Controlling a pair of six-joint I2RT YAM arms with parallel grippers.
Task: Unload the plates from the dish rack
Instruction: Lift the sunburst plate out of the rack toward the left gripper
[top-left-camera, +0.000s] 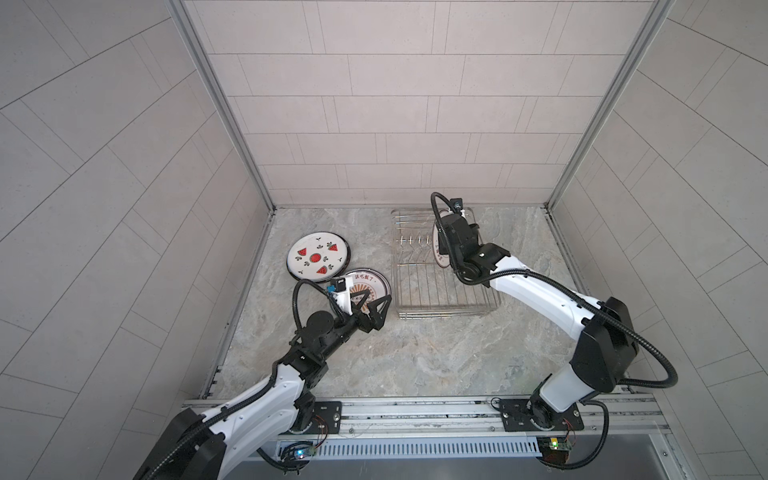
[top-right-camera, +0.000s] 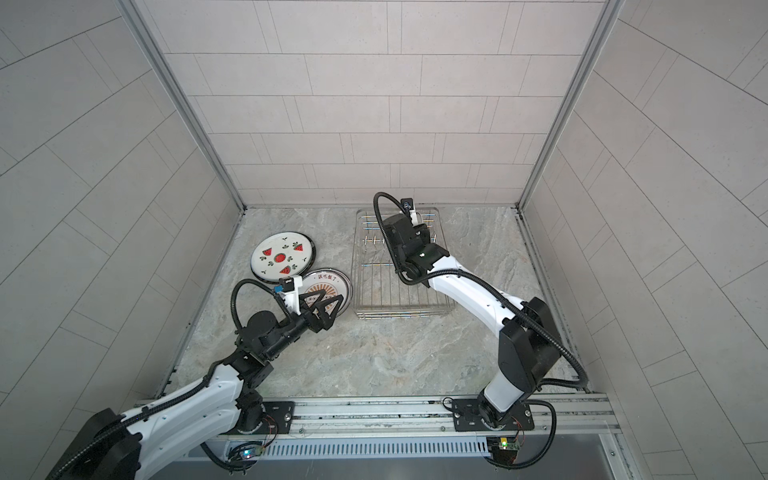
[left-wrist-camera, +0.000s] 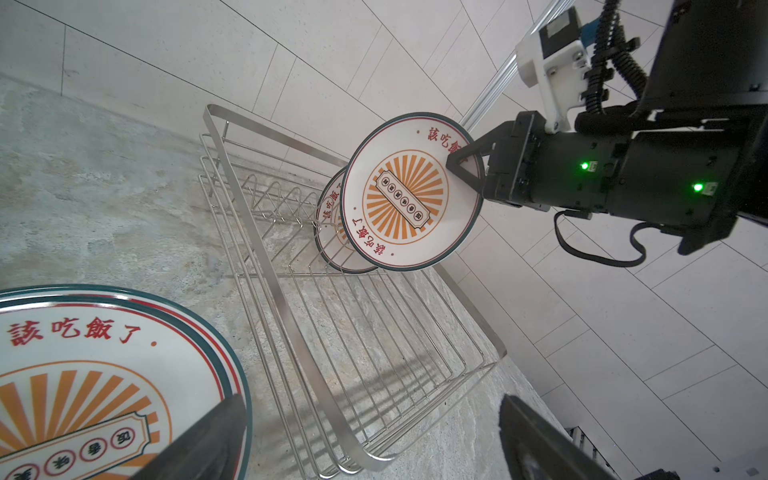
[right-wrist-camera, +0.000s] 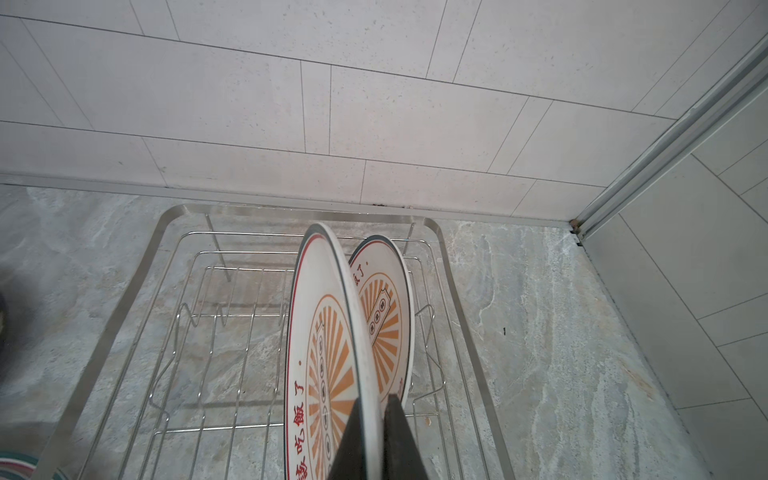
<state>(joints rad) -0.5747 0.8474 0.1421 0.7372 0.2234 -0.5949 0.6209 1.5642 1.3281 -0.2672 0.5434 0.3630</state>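
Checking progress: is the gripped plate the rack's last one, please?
No, a second plate stands in the dish rack behind the held plate.

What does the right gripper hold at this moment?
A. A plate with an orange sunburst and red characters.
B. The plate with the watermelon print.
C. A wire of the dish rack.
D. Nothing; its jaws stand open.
A: the right wrist view shows the right gripper shut on the rim of the sunburst plate, held on edge over the dish rack.
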